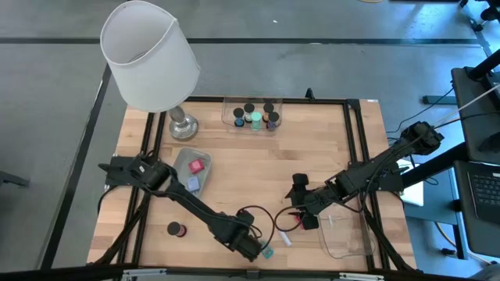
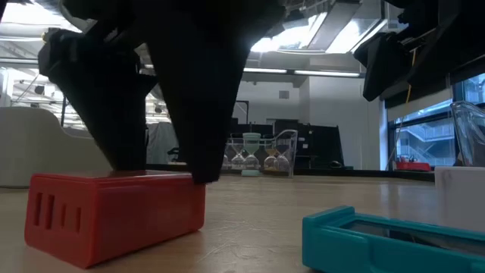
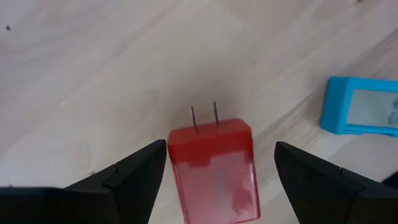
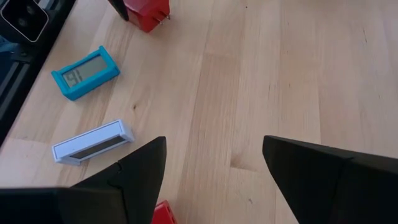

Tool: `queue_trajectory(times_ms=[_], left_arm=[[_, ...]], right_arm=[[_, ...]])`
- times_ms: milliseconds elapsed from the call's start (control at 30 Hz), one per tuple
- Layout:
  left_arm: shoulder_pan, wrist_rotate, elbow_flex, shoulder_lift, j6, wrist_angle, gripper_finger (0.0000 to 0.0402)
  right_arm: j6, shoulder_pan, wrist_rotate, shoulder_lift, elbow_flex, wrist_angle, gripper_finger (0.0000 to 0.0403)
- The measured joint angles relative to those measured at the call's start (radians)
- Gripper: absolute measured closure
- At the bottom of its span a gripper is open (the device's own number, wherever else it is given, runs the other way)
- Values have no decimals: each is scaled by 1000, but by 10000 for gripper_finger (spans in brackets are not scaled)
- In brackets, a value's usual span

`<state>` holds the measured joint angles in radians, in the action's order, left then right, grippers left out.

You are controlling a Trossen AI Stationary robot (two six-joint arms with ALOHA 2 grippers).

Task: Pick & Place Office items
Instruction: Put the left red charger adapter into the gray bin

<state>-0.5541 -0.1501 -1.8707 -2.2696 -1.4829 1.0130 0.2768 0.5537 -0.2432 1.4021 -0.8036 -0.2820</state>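
Observation:
A red block (image 3: 214, 171) with two metal prongs lies flat on the wooden table near its front edge. My left gripper (image 3: 221, 144) is open above it, pointing down, with one finger on each side (image 2: 114, 216). A teal item (image 3: 364, 106) lies just beside it (image 1: 268, 252), and a small white stick (image 1: 283, 238) lies a little farther right. My right gripper (image 4: 214, 140) hangs open above bare wood right of centre (image 1: 303, 212), touching nothing. A small red piece (image 4: 163, 214) shows below its fingers. My left gripper stands astride the red block from above. One fingertip (image 3: 158, 152) is right at the block's long side (image 3: 174, 155); I cannot tell whether it touches. The other fingertip stands clear of the opposite side. The block rests flat on the table.
A clear tray (image 1: 234, 105) at the far edge holds several dark cylinders. Another tray (image 1: 205, 178) at the left holds a red block and a pale one. A third tray (image 1: 348, 248) lies at the front right. A lamp (image 1: 152, 55) stands at the far left, and a dark cylinder (image 1: 176, 229) at the front left.

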Motion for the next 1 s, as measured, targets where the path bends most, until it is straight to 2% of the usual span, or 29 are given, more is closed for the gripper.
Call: queue_trajectory(times_ms=[433, 667, 800, 933, 1000], left_arm=[[-10, 68, -2, -33, -47, 10, 104], [-9, 75, -4, -50, 77, 8, 107], [-10, 75, -3, -49, 158, 18, 134], [-9, 73, -3, -49, 204, 25, 190], [-7, 68, -2, -47, 223, 24, 196]], right_arm=[[1, 0, -1, 0, 0, 5, 131], [3, 0, -3, 0, 0, 6, 131], [3, 0, -3, 0, 0, 6, 131], [3, 0, -3, 0, 0, 6, 131], [3, 0, -3, 0, 0, 6, 131]])
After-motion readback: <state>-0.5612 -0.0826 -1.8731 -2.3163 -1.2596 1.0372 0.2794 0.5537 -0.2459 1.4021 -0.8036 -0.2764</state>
